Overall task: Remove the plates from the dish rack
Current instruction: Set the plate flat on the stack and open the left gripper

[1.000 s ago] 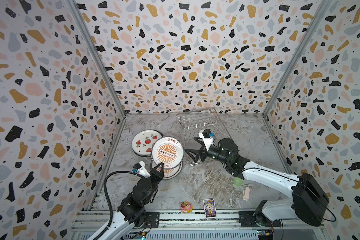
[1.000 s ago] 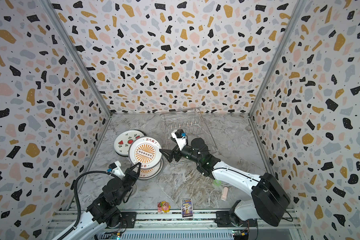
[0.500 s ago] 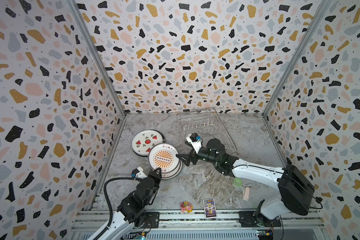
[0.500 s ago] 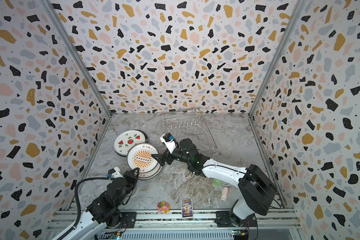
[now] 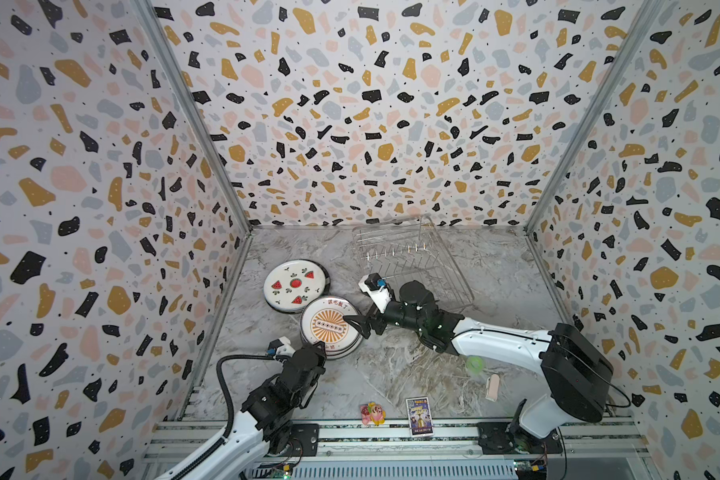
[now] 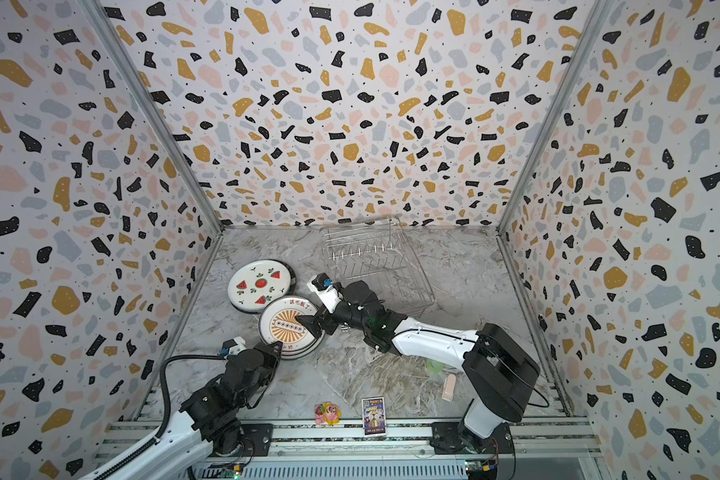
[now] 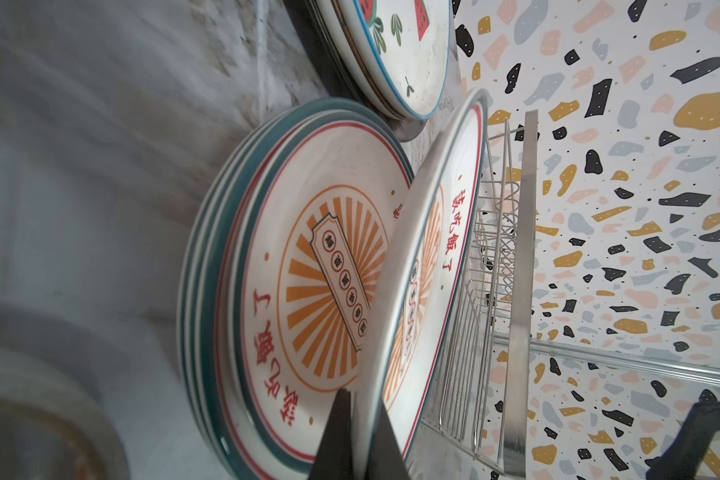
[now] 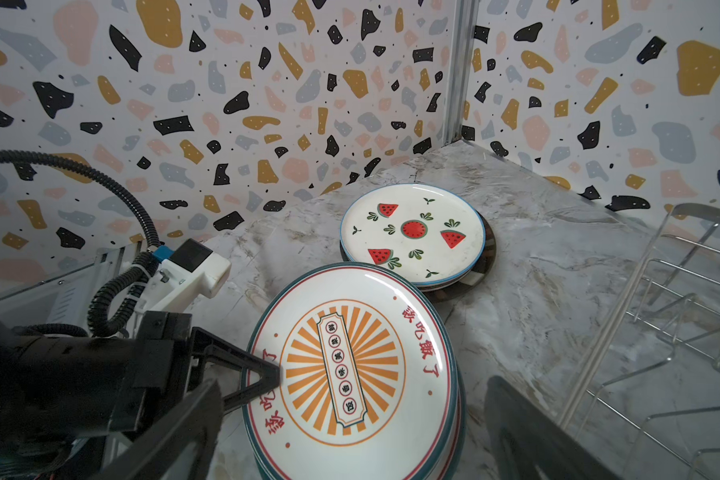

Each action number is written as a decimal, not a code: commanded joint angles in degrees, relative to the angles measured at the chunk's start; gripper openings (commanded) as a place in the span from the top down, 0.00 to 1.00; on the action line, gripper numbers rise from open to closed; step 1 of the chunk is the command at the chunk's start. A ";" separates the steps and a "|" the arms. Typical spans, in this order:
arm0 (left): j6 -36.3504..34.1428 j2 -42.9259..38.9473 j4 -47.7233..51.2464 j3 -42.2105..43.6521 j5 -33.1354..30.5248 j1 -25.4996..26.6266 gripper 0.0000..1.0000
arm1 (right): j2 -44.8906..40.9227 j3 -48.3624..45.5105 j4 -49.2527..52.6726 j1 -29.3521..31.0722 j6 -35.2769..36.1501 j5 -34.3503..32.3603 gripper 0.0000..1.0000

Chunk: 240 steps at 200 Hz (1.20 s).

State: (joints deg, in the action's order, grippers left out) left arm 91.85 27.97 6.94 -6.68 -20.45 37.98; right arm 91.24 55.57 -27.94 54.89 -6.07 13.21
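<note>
Nearest the front rail, at the bottom of both top views, a small colourful toy point(image 5: 373, 413), a printed card point(image 5: 419, 415) and a pink strip point(image 5: 492, 387) sat on the marbled tabletop point(image 5: 391, 374), with a small green round thing point(image 5: 474, 363) just behind them at lower right. At lower left, the left gripper point(image 5: 321, 345) had its jaws pinched shut on the near rim of a sunburst plate point(image 5: 329, 326). Its wrist view showed that plate tilted up off a stack of matching plates point(image 7: 292, 266) lying flat beneath it. The right gripper point(image 5: 356, 326) reached in from the right, across the middle. Its jaws were spread wide at the plate's right edge with nothing clamped between them; whether they touched the rim could not be told. Behind and to the left, close to the side wall, a watermelon plate point(image 5: 295, 283) topped another pile of plates point(image 8: 488, 253), just beside the sunburst stack. Farthest back, at centre frame, the dish rack point(image 5: 408, 266) stood askew on the tabletop near the rear wall, its row of upright prongs catching the light.
</note>
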 commanded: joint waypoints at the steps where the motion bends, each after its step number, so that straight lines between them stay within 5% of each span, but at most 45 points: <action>1: 0.95 0.67 -1.84 -2.64 -0.21 -0.18 1.00 | -0.95 1.66 0.71 0.47 1.30 -1.76 0.01; 78: 1.92 2.52 -2.67 -2.36 -0.30 -0.18 0.98 | -2.38 0.24 0.17 0.39 1.58 -2.93 0.01; 106: 1.32 2.88 -1.87 -3.08 -0.64 -0.18 0.80 | -2.30 0.09 0.10 0.46 1.59 -3.31 0.01; 160: 1.35 2.85 -1.32 -2.83 -0.91 -0.18 0.74 | -2.56 -0.18 -0.09 0.40 1.50 -3.54 0.01; 202: 0.48 1.72 0.86 -3.37 -3.13 -0.17 0.26 | -2.55 -0.29 -0.09 0.42 1.52 -3.90 0.01; 240: -0.61 1.13 3.47 -4.66 -7.04 -0.18 0.17 | -2.89 -0.68 -0.09 0.41 1.41 -3.99 0.01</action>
State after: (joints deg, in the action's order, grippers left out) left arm 92.88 29.45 9.06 -9.43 -23.66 37.98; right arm 91.22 55.42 -27.46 55.09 -4.99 9.63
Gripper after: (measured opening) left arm 0.823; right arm 0.988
